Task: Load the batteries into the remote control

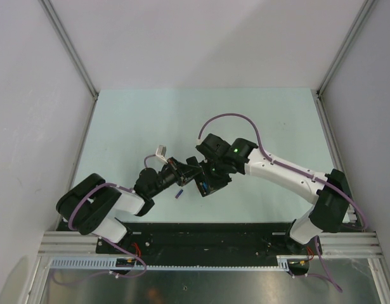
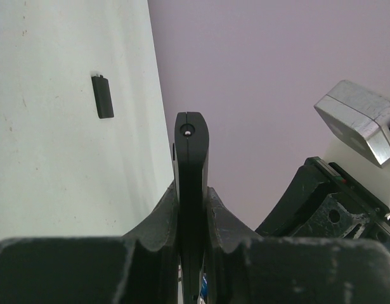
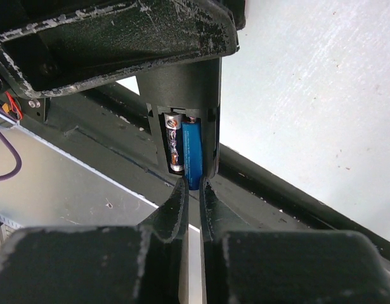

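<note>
So here's where we're at: our left pincer (image 2: pixel 192 197) is clenched on the slim black plastic remote control (image 2: pixel 191 158). It holds the remote on edge, up off the pale green table (image 1: pixel 150 114) and toward the middle of the near edge, with the open battery bay facing the right arm. Our right pincer (image 3: pixel 193 190) is closed down with nothing clearly in it. Its tips are right against the lower end of the bright blue cylindrical battery (image 3: pixel 192 155), which sits in the bay beside a silver-and-black cylindrical battery (image 3: pixel 175 149). What worries us is that the blue one's lower end seems to poke past the bay's rim, so we'd guess it isn't fully seated. Push off-centre and the tips could skate off the round end, or the battery could pop out and drop. A hard shove might also twist the remote in the left grip. The small purple-blue cylindrical battery (image 1: pixel 179 192) lies on the table below the pincers and could roll if knocked. A small flat black plastic piece (image 2: pixel 103 96), maybe the lid, lies apart.
</note>
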You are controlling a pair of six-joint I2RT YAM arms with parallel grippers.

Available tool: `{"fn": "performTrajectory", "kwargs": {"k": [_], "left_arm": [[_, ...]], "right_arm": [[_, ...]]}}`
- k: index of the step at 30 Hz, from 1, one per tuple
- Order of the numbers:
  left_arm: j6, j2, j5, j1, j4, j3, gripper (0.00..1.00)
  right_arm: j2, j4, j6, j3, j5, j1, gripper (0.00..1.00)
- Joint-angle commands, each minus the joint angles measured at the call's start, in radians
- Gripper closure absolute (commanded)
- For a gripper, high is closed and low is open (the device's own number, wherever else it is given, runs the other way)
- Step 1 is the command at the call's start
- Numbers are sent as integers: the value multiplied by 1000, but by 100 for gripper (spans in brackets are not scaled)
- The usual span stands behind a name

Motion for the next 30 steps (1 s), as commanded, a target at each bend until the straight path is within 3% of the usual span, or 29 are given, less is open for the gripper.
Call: {"fn": "performTrajectory", "kwargs": {"k": [1,8,23,30], "left_arm": [[-12,-41,18,-16,397,-2,100],[-18,-43,1,-16,397,-5,100],[-34,-23,-9,-16,397,-1,100],[-38,-21,-9,-16,397,-4,100]], "right_arm": [[18,3,1,41,61,-13,92],[10,-18,-7,49,64,-12,71],[1,-23,-2,86,72,8,47],[-5,-23,1,130,81,15,44]]}}
